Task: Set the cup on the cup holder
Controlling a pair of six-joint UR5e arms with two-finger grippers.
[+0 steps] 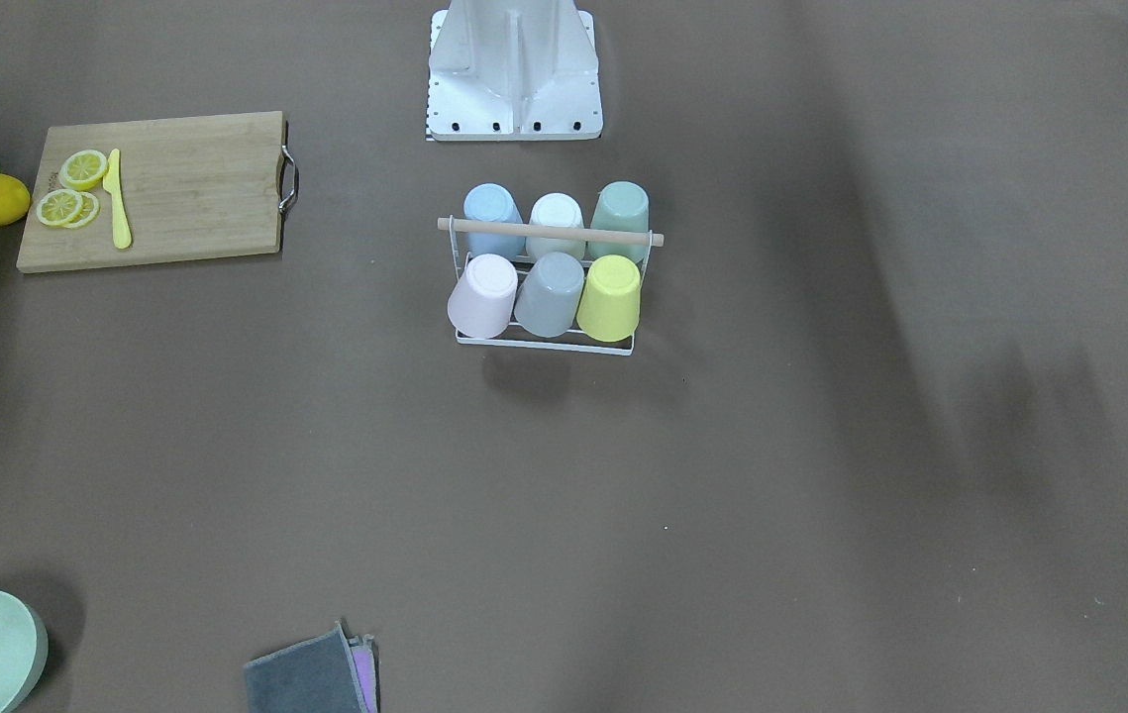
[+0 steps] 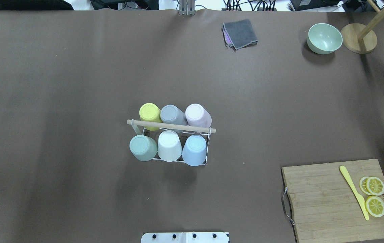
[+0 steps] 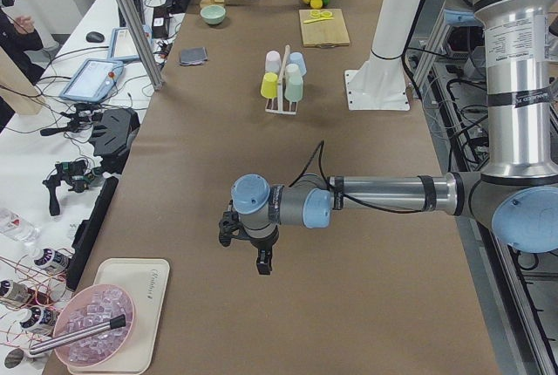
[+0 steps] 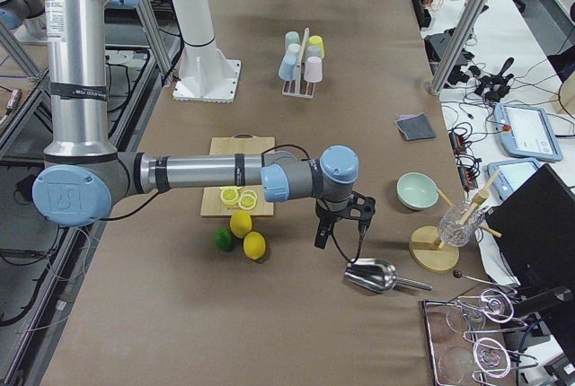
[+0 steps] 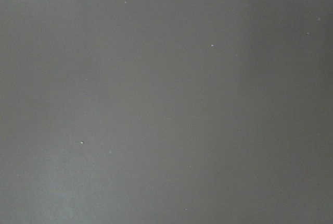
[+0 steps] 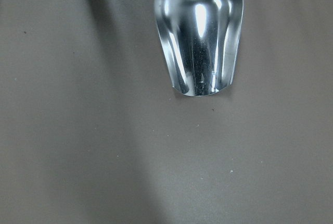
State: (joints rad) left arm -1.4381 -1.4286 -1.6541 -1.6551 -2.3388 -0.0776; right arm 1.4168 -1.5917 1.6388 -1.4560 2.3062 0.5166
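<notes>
Six inverted plastic cups sat on the prongs of the white wire cup holder (image 2: 171, 126) with a light wooden rod handle, which stood at mid-table on the brown table (image 2: 60, 101), directly in front of the robot's base. The row on the far side of the rod held the yellow cup (image 2: 149, 112), grey cup (image 2: 171, 114) and pink cup (image 2: 197, 114). The near row held the green cup (image 2: 142, 147), white cup (image 2: 169, 145) and blue cup (image 2: 194, 149). Every position in the rack was occupied. The left gripper (image 3: 248, 248) hung above bare table toward the robot's left end, well apart from the rack. Its wrist camera showed only table surface, and its fingers were parted. The right gripper (image 4: 340, 229) hung toward the opposite end, just beside a shiny metal scoop (image 6: 200, 31) lying on the table. Its fingers were likewise parted, and nothing showed between them. A wooden cutting board (image 2: 343, 199) carried lemon slices (image 2: 375, 195) and a yellow plastic knife (image 2: 354, 192). A pale green bowl (image 2: 325, 38) and a folded grey cloth (image 2: 240, 33) lay along the far edge.
</notes>
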